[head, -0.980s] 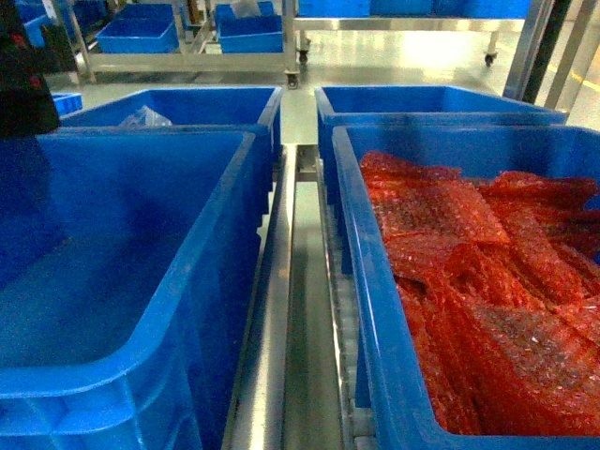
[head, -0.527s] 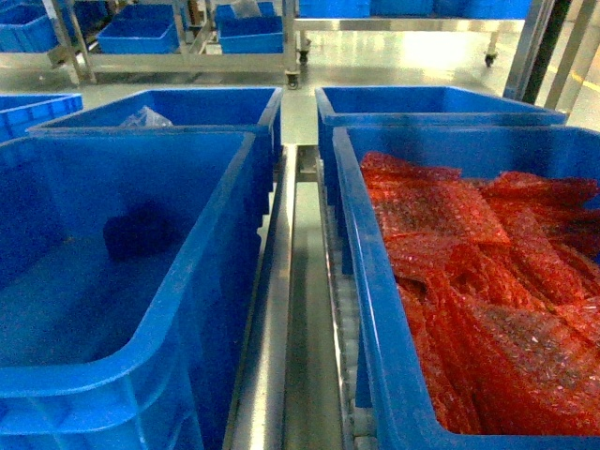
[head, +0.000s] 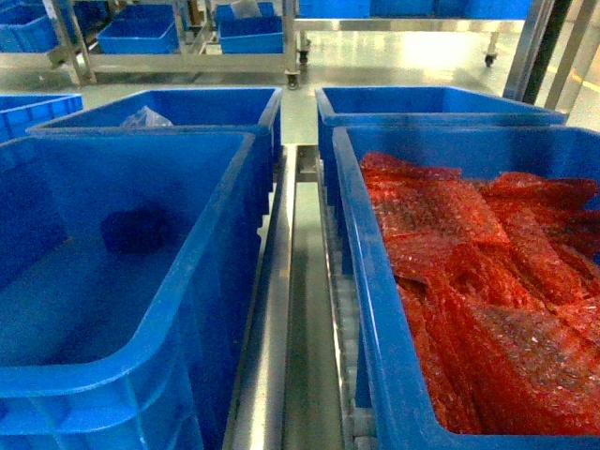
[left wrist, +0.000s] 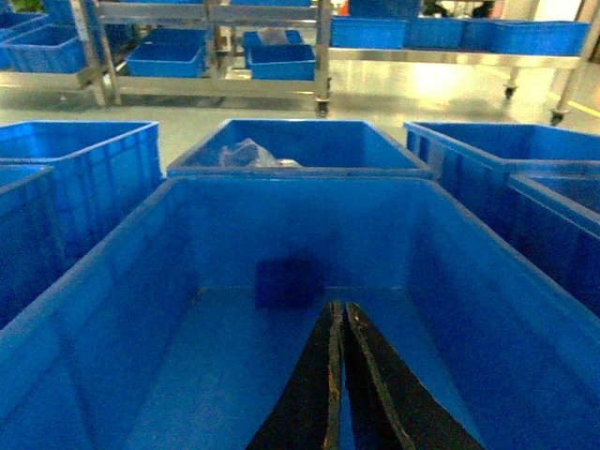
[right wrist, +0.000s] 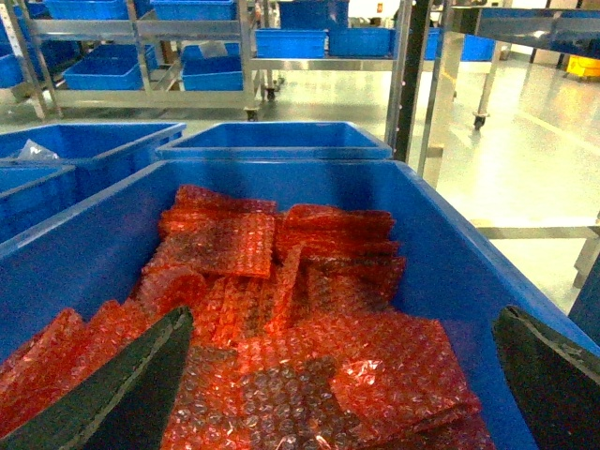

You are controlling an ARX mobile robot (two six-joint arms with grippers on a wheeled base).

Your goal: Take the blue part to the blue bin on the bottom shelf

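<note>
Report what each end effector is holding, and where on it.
Nothing held. The left end effector is shut and empty; the blue part lies on the blue bin floor. The right end effector is open above red packets.

Left gripper (left wrist: pixel 338 323): two flat black fingers (left wrist: pixel 314 398), long and tapering to narrow tips. Inner edges show pale, yellowish scuffing along their length. Surface is matte, with no visible screws, cables or markings.

Right gripper (right wrist: pixel 342 375): two broad dark fingers (right wrist: pixel 122 389), blackish with a slight green cast, rounded at the tips and dull in finish. Only the finger ends are in frame; no fasteners, wiring or labels can be made out.
</note>
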